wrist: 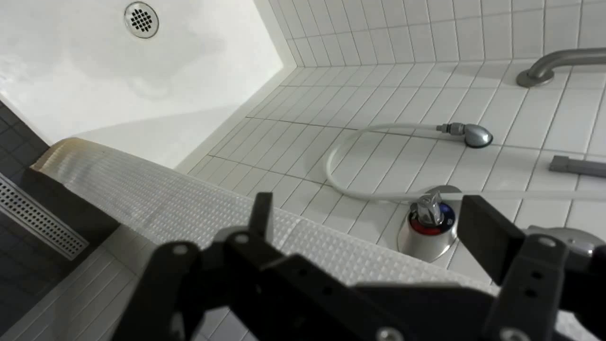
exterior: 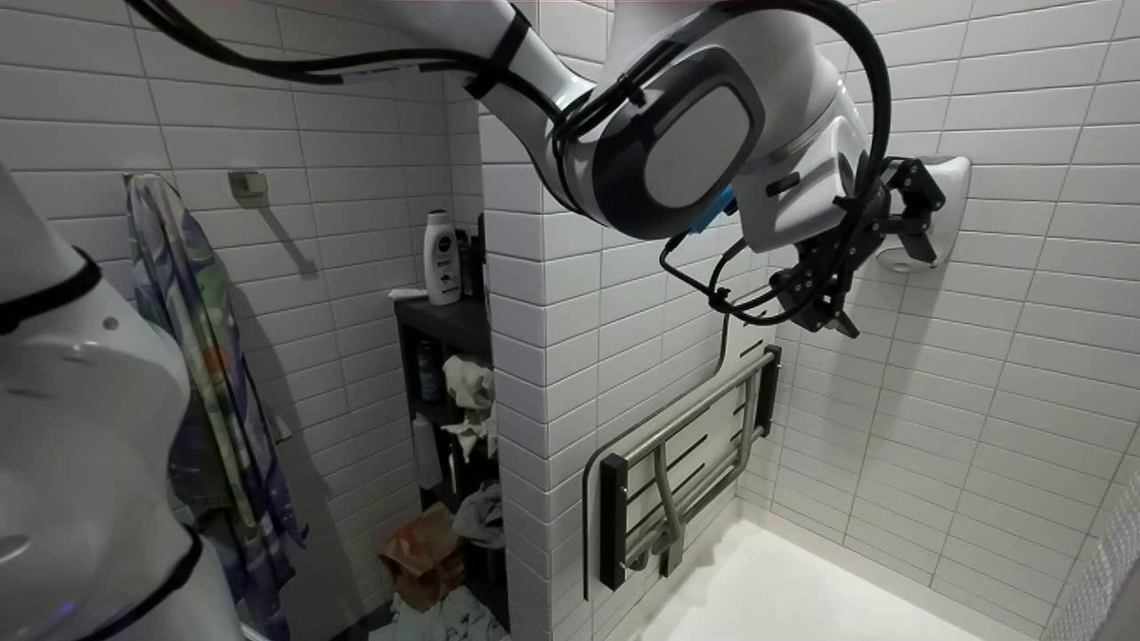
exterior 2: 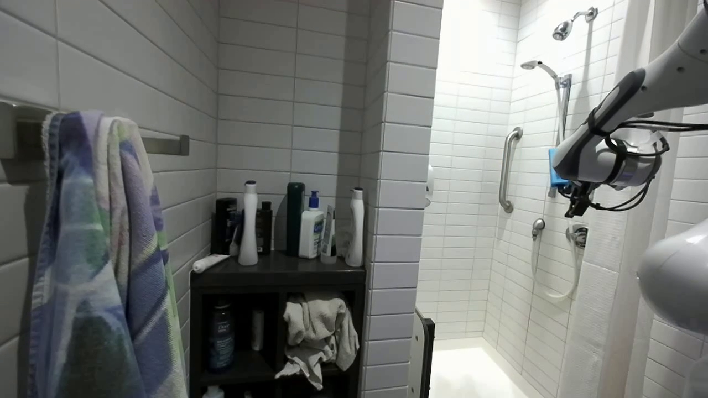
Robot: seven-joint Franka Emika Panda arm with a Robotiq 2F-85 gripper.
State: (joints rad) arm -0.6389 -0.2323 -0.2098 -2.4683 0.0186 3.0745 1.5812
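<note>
so the gripper (wrist: pixel 370 218) has its jaws spread wide, nothing held; beyond them is one shower valve (wrist: pixel 428 222), red and blue ring and all, on the tiled wall (wrist: pixel 378 94) at the right of the shower, no contact that i can see; one shower curtain (wrist: pixel 156 194) hangs on the near side of it, can't tell if the gripper brushes that; progress-wise i'd call it early: the arm (exterior 2: pixel 658 91) is in near the valve, but no grip on anything is made yet; counting outward: one hose (wrist: pixel 328 163) and one chrome outlet (wrist: pixel 478 136) left of the valve, one drain (wrist: pixel 141 20) in the shower floor (wrist: pixel 94 71); in an exterior view one grab bar (exterior 2: pixel 504 171) farther left, plus one fixed shower head (exterior 2: pixel 563 30) and one handheld shower head (exterior 2: pixel 529 65); in an exterior view one folded seat (exterior: pixel 668 490) on the partition wall (exterior: pixel 570 294); out left, one dark shelf (exterior 2: pixel 276 279) with two slim white bottles (exterior 2: pixel 248 226) and one pump bottle (exterior 2: pixel 311 232) on top; one towel (exterior 2: pixel 105 249), nearest on the left
</note>
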